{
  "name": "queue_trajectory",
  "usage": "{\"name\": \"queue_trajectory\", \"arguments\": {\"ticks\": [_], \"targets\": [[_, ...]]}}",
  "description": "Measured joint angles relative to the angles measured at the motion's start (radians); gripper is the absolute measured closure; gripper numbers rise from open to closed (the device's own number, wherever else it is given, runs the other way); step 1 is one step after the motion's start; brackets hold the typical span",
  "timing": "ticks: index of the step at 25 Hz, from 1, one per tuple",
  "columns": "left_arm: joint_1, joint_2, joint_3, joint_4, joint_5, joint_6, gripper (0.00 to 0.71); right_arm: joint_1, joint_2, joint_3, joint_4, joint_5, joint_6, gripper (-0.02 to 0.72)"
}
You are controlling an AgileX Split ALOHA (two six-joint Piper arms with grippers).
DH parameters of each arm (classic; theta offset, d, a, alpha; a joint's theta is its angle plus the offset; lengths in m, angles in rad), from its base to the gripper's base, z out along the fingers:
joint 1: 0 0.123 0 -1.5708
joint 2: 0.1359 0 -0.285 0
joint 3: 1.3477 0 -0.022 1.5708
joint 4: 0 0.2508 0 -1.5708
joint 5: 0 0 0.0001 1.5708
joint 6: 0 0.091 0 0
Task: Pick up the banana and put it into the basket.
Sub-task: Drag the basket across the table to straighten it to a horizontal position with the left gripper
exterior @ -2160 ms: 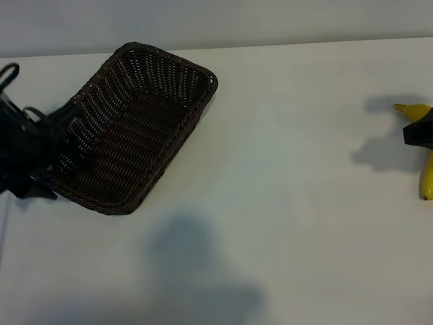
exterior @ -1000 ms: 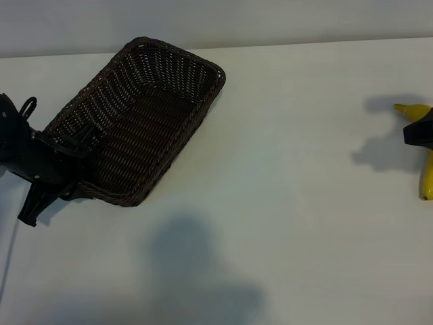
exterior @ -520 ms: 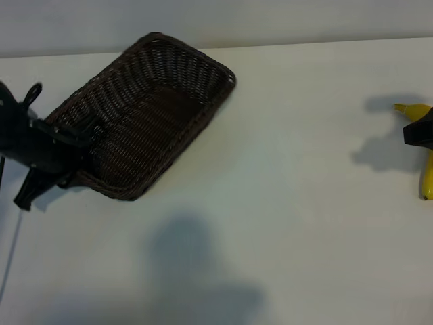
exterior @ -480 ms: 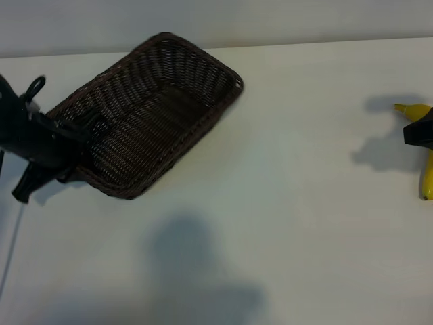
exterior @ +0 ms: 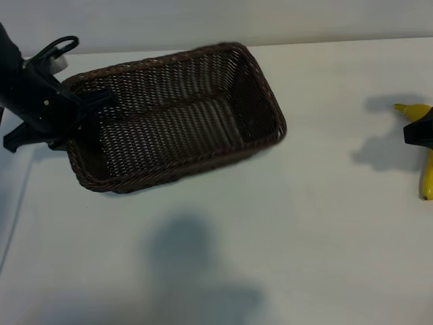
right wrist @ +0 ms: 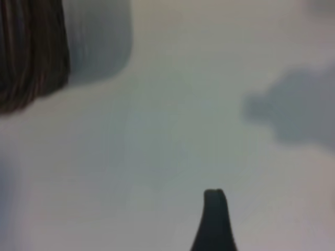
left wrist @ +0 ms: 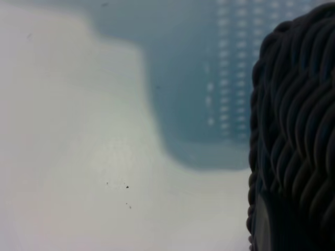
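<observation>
Judging by how things lie, the task is well short of done: the banana point(exterior: 426, 152) is at the far right edge of the exterior view, well apart from the basket point(exterior: 179, 112), and nothing yellow lies inside the wicker. The left gripper point(exterior: 84, 112) is clamped on the basket's short left-hand rim, its dark body crossing the braided edge there; the left wrist view backs this up, with the woven rim point(left wrist: 293, 136) filling one side of the picture right against the camera and a soft shadow thrown on the table point(left wrist: 78, 157) beneath, which suggests the basket is tipped or lifted clear of the surface on that side, though how far cannot be told. The basket's open mouth faces up and its long axis runs across the table toward the banana. The right gripper point(exterior: 418, 133) sits over the banana's upper half near the stem end, its fingers spread fairly wide; they neither bear on the fruit nor straddle it but are held well above it, and the right wrist view shows only one dark fingertip point(right wrist: 213, 219) over bare table. What appears left is bringing fruit and basket together, then releasing the banana inside.
</observation>
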Motion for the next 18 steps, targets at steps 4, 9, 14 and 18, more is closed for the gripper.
{"name": "queue_trajectory", "arguments": {"ticks": [4, 9, 14, 18], "targets": [[-0.001, 0.052, -0.092, -0.035, 0.128, 0.137, 0.555, 0.0, 0.0, 0.0, 0.0, 0.0, 0.0, 0.14], [-0.045, 0.108, -0.172, -0.064, 0.181, 0.204, 0.555, 0.0, 0.0, 0.0, 0.0, 0.0, 0.0, 0.14], [-0.11, 0.183, -0.198, -0.075, 0.158, 0.208, 0.555, 0.0, 0.0, 0.0, 0.0, 0.0, 0.0, 0.14], [-0.143, 0.248, -0.198, -0.075, 0.09, 0.205, 0.555, 0.0, 0.0, 0.0, 0.0, 0.0, 0.0, 0.14]]}}
